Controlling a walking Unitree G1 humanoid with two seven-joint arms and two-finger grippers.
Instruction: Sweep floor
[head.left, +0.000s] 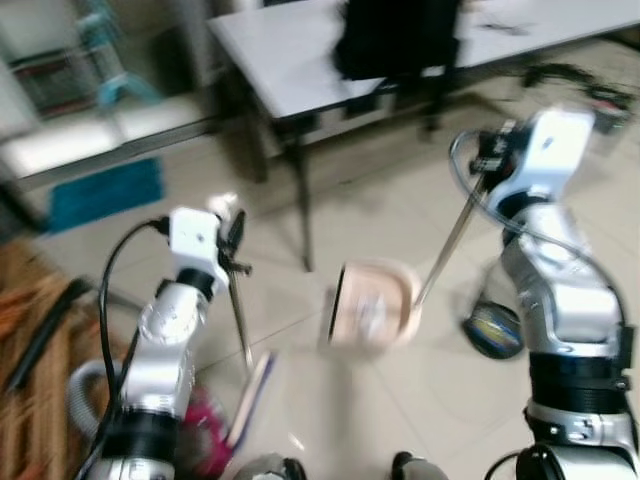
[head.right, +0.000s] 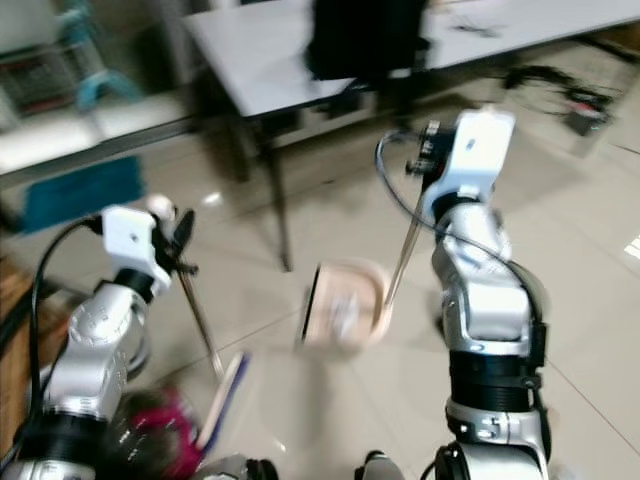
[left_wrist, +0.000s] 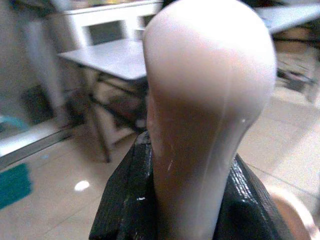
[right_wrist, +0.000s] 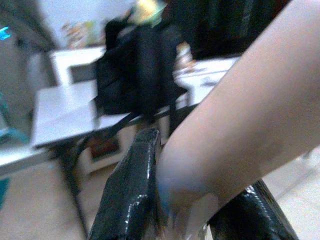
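Note:
My left gripper (head.left: 232, 238) is shut on the thin metal pole of a broom (head.left: 240, 315). The broom's pale brush head (head.left: 250, 398) rests low on the tiled floor by my left side. In the left wrist view the rounded pink handle end (left_wrist: 205, 100) sits between the black fingers (left_wrist: 125, 205). My right gripper (head.left: 490, 155) is shut on the long handle of a pinkish-beige dustpan (head.left: 372, 303), which hangs above the floor between my arms. In the right wrist view that pink handle (right_wrist: 240, 120) lies across the black fingers (right_wrist: 132, 190).
A grey table (head.left: 290, 60) with a black backpack (head.left: 400, 35) stands ahead, its dark leg (head.left: 303, 215) close behind the dustpan. A blue mat (head.left: 105, 192) lies far left. A round dark object (head.left: 492, 330) sits by my right leg. Cables (head.left: 580, 85) trail far right.

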